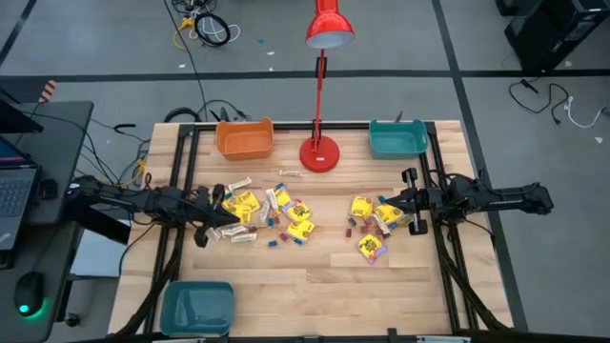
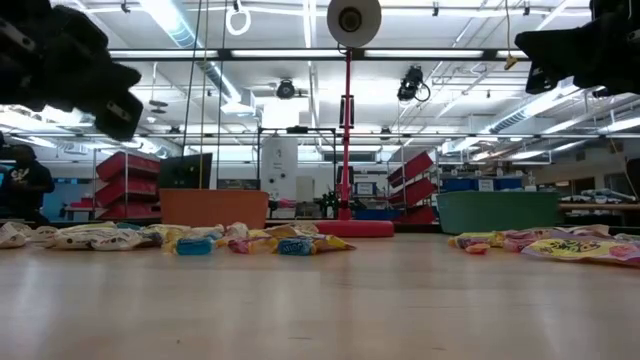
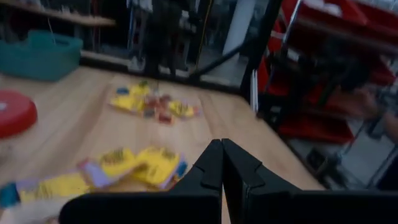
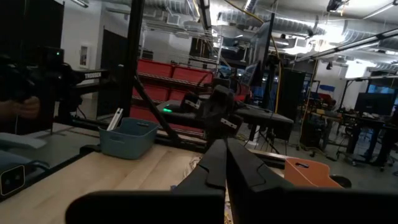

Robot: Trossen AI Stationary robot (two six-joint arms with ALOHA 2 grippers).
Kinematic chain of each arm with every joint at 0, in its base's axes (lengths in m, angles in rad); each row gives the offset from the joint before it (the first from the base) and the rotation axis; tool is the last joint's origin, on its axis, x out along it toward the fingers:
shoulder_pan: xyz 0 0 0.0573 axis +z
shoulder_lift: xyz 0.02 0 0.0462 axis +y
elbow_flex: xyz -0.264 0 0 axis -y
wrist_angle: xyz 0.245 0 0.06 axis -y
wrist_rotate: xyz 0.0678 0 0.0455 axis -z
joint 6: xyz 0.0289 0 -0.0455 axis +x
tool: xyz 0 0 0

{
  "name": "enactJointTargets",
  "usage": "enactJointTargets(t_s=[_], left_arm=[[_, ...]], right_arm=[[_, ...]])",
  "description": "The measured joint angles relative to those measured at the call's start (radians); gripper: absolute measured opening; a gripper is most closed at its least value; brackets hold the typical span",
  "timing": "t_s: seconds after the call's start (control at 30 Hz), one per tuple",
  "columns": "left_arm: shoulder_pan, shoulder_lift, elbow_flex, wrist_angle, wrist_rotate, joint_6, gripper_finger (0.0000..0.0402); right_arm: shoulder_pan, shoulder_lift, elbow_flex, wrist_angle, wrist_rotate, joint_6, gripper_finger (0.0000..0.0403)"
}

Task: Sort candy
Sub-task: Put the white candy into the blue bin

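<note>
The candy lies in two loose piles on the wooden table. The left pile (image 1: 262, 214) holds yellow packets, pale bars and small blue and red pieces; the right pile (image 1: 372, 224) is mostly yellow packets. My left gripper (image 1: 225, 215) hangs shut above the left pile's left edge, pointing level toward the table's right; its wrist view shows the shut gripper (image 3: 222, 163) over yellow packets (image 3: 140, 167). My right gripper (image 1: 389, 203) hangs shut above the right pile's right side, pointing toward the table's left; its wrist view shows it (image 4: 225, 163) holding nothing. In the low view both arms hang well above the tabletop.
An orange bin (image 1: 245, 139) and a teal bin (image 1: 397, 139) stand at the far edge, with a red desk lamp (image 1: 320, 152) between them. Another teal bin (image 1: 197, 307) sits at the near left corner. Bare wood lies between the piles and along the near edge.
</note>
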Motion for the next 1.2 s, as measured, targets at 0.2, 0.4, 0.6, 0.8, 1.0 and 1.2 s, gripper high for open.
enactJointTargets(t_s=[0.2,0.4,0.6,0.8,1.0,1.2], left_arm=[[0.0,0.0,0.0,0.165,-0.034,0.021,0.0004],[0.0,-0.001,0.0,0.212,-0.035,0.02,0.0004],[0.0,-0.001,0.0,0.325,-0.042,0.02,0.0004],[0.0,-0.001,0.0,0.392,-0.026,-0.056,0.0004],[-0.001,0.0,0.0,0.368,0.035,-0.138,0.0004],[-0.001,0.0,0.0,0.371,0.016,-0.137,0.0004]], right_arm=[[0.0,0.0,0.0,0.0,0.0,-0.001,0.0],[0.0,0.0,0.0,0.0,0.0,-0.002,0.0],[0.0,0.0,0.0,0.028,0.001,-0.003,0.0],[0.0,0.0,0.0,0.057,0.005,-0.004,0.0],[0.0,0.0,0.0,0.071,0.005,0.03,0.0],[0.0,0.0,0.0,0.144,0.006,0.149,0.0]])
